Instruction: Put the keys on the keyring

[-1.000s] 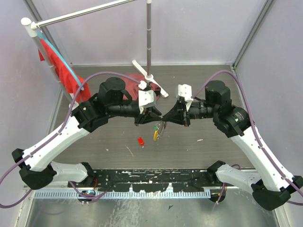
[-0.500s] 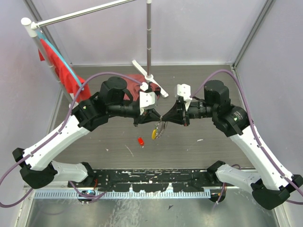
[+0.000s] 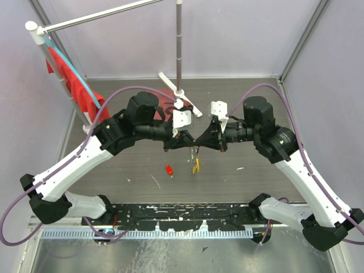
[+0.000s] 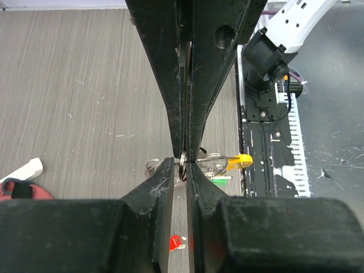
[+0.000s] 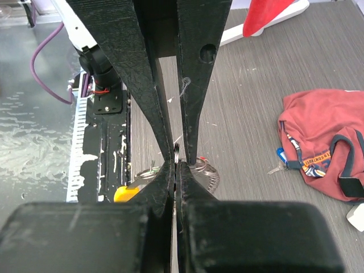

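Note:
My left gripper [image 3: 188, 141] and right gripper [image 3: 198, 141] meet tip to tip above the table's middle. Both are shut on the same edge-on piece of the silvery keyring [image 4: 183, 161], held in the air. In the right wrist view it shows between the tips [image 5: 176, 152], with its coiled wire loop [image 5: 209, 178] hanging behind. A yellow-headed key [image 3: 197, 165] and a green tag [image 4: 220, 181] hang from it. A red-headed key [image 3: 169, 169] lies loose on the table below. A blue-headed key [image 5: 282, 157] lies beside the red cloth.
A metal pole stand with white feet [image 3: 180, 91] rises just behind the grippers. A red cloth [image 5: 324, 142] lies at the back left of the table. A black rail [image 3: 182, 213] runs along the near edge.
Both grippers have sunk slightly, still pinched together. The yellow key has swung from the left of the pinch to hang straight down below it.

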Action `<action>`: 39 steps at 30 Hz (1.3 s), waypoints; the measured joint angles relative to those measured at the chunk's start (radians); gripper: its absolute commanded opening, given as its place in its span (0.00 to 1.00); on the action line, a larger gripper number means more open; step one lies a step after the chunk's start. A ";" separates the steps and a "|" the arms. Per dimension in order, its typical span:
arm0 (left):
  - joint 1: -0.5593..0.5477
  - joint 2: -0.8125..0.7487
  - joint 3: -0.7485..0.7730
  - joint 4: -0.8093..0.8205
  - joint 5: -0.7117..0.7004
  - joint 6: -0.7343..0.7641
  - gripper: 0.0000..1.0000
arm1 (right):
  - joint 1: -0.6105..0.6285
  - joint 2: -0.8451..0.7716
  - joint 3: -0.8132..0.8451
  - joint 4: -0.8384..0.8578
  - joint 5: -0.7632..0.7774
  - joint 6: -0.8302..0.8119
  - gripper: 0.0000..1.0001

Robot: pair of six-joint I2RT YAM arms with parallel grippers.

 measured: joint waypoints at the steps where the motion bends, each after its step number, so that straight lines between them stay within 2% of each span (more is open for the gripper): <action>1: 0.000 0.003 0.002 -0.003 0.000 0.000 0.15 | 0.000 0.000 0.000 -0.005 0.003 0.000 0.01; 2: 0.000 0.006 0.004 -0.005 0.000 0.000 0.10 | 0.000 0.000 0.000 -0.007 0.005 0.000 0.01; 5: 0.000 0.008 0.009 -0.011 -0.002 -0.003 0.01 | 0.000 0.000 0.000 -0.007 0.006 0.000 0.01; 9: 0.000 0.008 0.010 -0.012 -0.002 -0.008 0.00 | 0.000 0.000 0.000 -0.007 0.006 -0.003 0.03; 11: 0.000 0.008 0.010 -0.011 -0.002 -0.008 0.00 | 0.000 0.000 0.000 -0.007 0.007 -0.004 0.11; 14: 0.001 0.006 0.008 -0.009 -0.003 -0.008 0.00 | 0.000 0.000 0.001 -0.006 0.008 -0.003 0.29; 17: 0.000 -0.016 -0.021 0.029 -0.006 -0.012 0.00 | 0.003 -0.001 0.008 0.004 0.014 0.005 0.37; 23: 0.000 -0.134 -0.177 0.202 -0.055 -0.067 0.00 | 0.012 -0.037 0.009 0.085 0.085 0.054 0.42; 28: 0.000 -0.252 -0.320 0.375 -0.097 -0.112 0.00 | 0.012 -0.074 0.009 0.187 0.126 0.165 0.41; 33: 0.000 -0.340 -0.426 0.521 -0.106 -0.137 0.00 | 0.012 -0.079 0.007 0.280 0.097 0.288 0.42; 39: 0.000 -0.377 -0.454 0.599 -0.125 -0.159 0.00 | 0.012 -0.073 -0.017 0.364 0.030 0.396 0.44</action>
